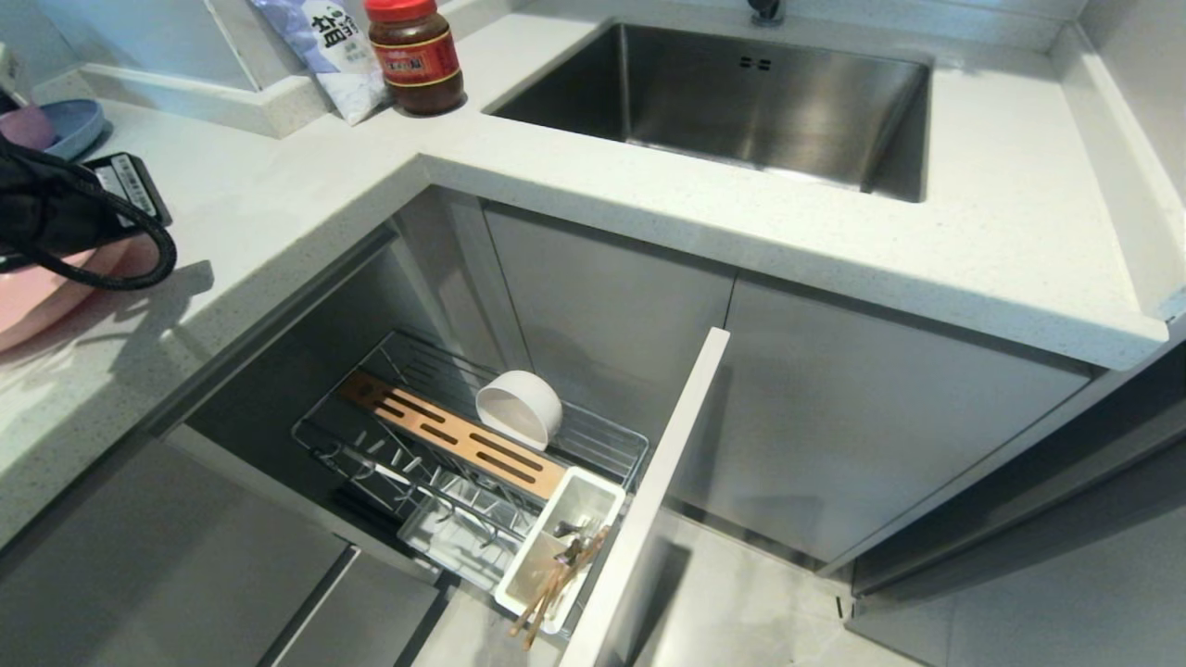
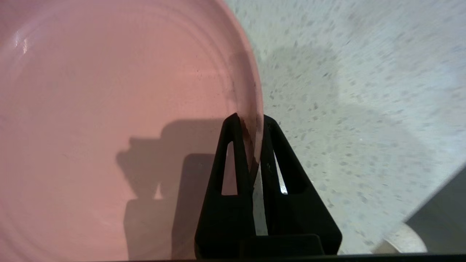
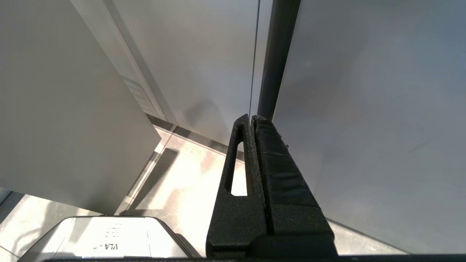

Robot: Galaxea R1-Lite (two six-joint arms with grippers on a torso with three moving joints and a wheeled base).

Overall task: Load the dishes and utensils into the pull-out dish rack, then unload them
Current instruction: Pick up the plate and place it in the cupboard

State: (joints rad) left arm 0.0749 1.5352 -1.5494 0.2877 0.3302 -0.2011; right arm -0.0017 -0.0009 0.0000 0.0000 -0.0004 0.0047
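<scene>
A large pink plate (image 2: pixel 109 109) lies on the speckled countertop (image 2: pixel 346 109), and my left gripper (image 2: pixel 251 120) is shut on its rim. From the head view only the plate's edge (image 1: pixel 37 306) shows under the black left arm (image 1: pixel 56 213) at the far left. The pull-out dish rack (image 1: pixel 593 440) stands open below the counter. In it a cream-white bowl (image 1: pixel 519 408) rests on its side by the wooden strip (image 1: pixel 454 435). Its white cutlery tray (image 1: pixel 593 500) holds chopsticks (image 1: pixel 551 588) and dark metal utensils (image 1: pixel 570 533). My right gripper (image 3: pixel 252 118) hangs shut and empty beside the cabinet fronts.
The steel sink (image 1: pixel 741 93) is set in the counter behind. A red-lidded jar (image 1: pixel 415 56) and a salt bag (image 1: pixel 329 51) stand by its left. Blue and pink dishes (image 1: pixel 56 125) sit at the far left. The rack's grey front panel (image 1: pixel 649 500) juts out.
</scene>
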